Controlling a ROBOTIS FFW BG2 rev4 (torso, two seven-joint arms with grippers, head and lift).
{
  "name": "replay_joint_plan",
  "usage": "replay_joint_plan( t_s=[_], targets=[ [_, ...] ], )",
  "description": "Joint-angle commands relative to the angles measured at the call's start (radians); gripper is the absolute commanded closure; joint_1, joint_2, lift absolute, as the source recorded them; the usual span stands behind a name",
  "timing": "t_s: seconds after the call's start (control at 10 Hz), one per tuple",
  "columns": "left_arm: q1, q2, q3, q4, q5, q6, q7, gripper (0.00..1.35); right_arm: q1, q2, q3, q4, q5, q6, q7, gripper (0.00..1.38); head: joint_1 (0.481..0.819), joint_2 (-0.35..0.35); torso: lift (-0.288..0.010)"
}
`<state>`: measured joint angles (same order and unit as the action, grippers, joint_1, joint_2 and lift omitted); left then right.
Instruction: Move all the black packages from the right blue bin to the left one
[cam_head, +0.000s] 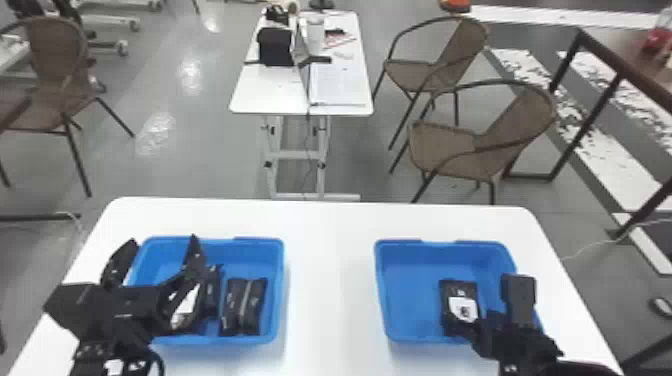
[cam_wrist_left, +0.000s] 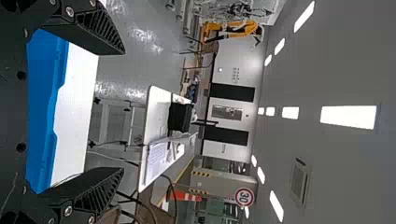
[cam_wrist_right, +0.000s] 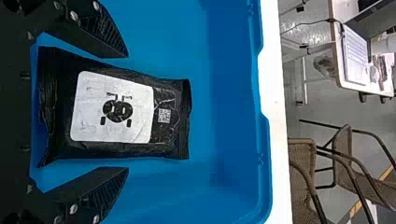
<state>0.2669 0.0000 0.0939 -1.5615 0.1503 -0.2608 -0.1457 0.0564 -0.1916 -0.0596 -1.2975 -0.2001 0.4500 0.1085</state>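
Table holds both blue bins, set well apart. In the left bin, two black packages lie side by side toward the right wall, and more lie to the left of them, partly behind my left gripper. The right bin has one package that I can see, flat on the floor, right of the middle and toward the near wall. My arm covers the near right corner, so I cannot rule out another there.

My left gripper is spread wide with nothing in it, at the left side of the left bin. My right gripper is also wide and empty, one finger off each long side of the package; whether either touches it, I cannot tell.

The step in hand, I judge, is the grasp. The package sits slightly askew between the fingers, so I should turn the wrist a little to match its long sides, then go low enough to take its full body without pressing on the floor. It looks soft, so I want an even, moderate squeeze around the middle; a pinch on the crimped end could slip. The white label faces up, smooth and slightly creased, and is best left between the fingers rather than under them. Then I lift straight, clear the rim and cross left.
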Motion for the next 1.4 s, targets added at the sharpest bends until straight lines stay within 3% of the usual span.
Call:
replay_joint_plan(
  t_s=[0.0,0.1,0.3,0.4,0.6,0.9,1.0,1.2,1.3],
  targets=[
    [0.002,-0.003,0.000,0.000,0.000,0.000,0.000,0.14,-0.006,0.001,0.000,0.000,0.005,0.016,-0.001,0.56,0.695,-0.069,0.000],
    [0.002,-0.003,0.001,0.000,0.000,-0.003,0.000,0.15,-0.004,0.001,0.000,-0.009,0.015,0.035,-0.003,0.79,0.695,-0.070,0.000],
    [0.002,-0.003,0.000,0.000,0.000,-0.003,0.000,0.15,-0.003,0.003,-0.002,-0.023,0.030,0.052,-0.004,1.05,0.695,-0.070,0.000],
    [0.002,-0.003,0.000,0.000,0.000,-0.003,0.000,0.15,0.006,0.008,-0.003,-0.042,0.033,0.052,-0.018,1.26,0.695,-0.071,0.000],
    [0.000,-0.003,-0.002,0.000,0.005,-0.006,0.000,0.14,0.052,0.026,-0.014,-0.134,0.042,0.001,-0.026,1.26,0.695,-0.071,0.000],
    [0.000,-0.003,-0.006,0.000,0.006,-0.009,0.000,0.14,0.086,0.032,0.004,-0.301,0.128,-0.063,-0.023,1.26,0.695,-0.060,0.000],
    [-0.002,-0.003,-0.008,0.000,0.006,-0.009,0.000,0.14,0.076,0.034,0.015,-0.328,0.142,-0.096,0.010,1.26,0.695,-0.053,0.000],
    [-0.005,-0.003,-0.011,0.000,0.006,-0.006,0.000,0.14,-0.004,0.034,0.060,-0.328,0.214,-0.149,0.174,1.26,0.695,-0.022,0.000],
    [-0.008,-0.003,-0.013,-0.005,0.009,0.011,0.000,0.14,-0.043,0.034,0.104,-0.316,0.238,-0.200,0.220,1.26,0.695,0.008,0.000]
  ],
)
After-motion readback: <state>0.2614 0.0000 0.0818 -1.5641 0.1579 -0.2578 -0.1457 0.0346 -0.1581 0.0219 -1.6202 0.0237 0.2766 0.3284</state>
